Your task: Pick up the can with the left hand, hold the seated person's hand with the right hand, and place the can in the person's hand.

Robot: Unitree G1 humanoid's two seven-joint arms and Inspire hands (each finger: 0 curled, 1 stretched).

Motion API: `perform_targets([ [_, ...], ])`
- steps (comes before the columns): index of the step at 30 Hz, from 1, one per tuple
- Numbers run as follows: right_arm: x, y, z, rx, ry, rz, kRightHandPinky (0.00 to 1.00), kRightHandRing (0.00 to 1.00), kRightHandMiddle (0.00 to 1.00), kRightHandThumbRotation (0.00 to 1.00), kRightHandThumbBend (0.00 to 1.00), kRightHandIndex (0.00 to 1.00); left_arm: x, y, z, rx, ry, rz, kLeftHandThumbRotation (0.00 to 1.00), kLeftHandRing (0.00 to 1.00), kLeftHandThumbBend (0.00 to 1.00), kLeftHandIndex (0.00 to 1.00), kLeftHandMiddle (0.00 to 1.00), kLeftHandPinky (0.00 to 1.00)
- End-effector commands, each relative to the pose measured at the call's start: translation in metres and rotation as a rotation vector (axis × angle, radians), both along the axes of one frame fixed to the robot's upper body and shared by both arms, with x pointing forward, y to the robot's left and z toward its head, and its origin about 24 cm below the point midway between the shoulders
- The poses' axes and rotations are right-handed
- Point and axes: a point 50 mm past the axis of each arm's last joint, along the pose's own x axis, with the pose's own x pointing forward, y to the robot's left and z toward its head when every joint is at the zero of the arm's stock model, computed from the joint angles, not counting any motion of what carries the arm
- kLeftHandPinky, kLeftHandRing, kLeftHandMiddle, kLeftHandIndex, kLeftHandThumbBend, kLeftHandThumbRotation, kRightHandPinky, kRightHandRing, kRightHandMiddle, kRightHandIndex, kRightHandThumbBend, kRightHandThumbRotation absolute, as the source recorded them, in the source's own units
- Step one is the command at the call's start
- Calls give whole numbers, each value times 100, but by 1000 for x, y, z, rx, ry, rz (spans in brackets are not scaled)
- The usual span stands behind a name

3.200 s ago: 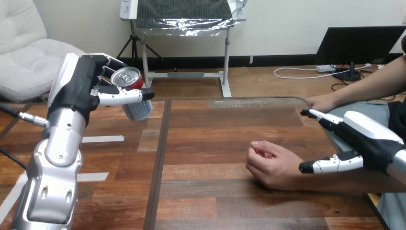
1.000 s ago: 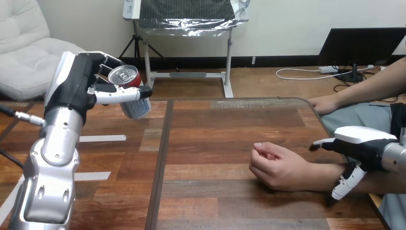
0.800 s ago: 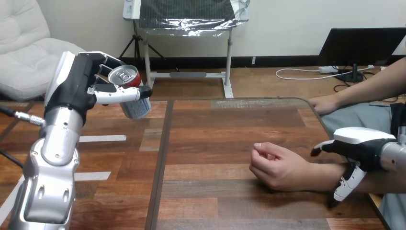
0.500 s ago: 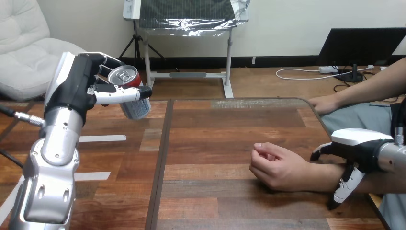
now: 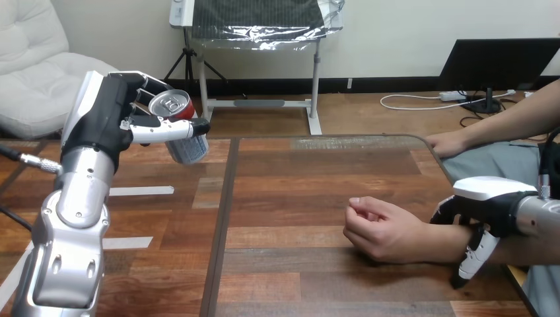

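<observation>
The wooden table (image 5: 297, 165) bore the person's hand (image 5: 383, 231), loosely curled, at 4 o'clock; its forearm (image 5: 432, 241) lay toward 3 o'clock.

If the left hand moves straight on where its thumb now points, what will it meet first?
The left hand, holding the can, seems to have a free way above the table; depth is unclear.

Wooden plank table (image 5: 297, 198), glossy reddish-brown top, rounded far right corner
</observation>
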Motion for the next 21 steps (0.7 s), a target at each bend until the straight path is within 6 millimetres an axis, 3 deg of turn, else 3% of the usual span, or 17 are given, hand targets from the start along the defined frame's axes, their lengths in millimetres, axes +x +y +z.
perform_targets([
  [1,-17,-6,-28,-36,117,-39,48,65,72,23,100,74,1,-6,29,6,-120,-19,0,38,62,50,46,30],
  [7,-21,0,-32,15,109,-15,48,63,71,24,100,72,1,-6,29,9,-119,-18,0,38,61,50,46,30],
  [21,-24,13,-40,55,101,48,46,56,63,41,100,65,2,-6,29,4,-117,-20,0,39,61,50,46,30],
])
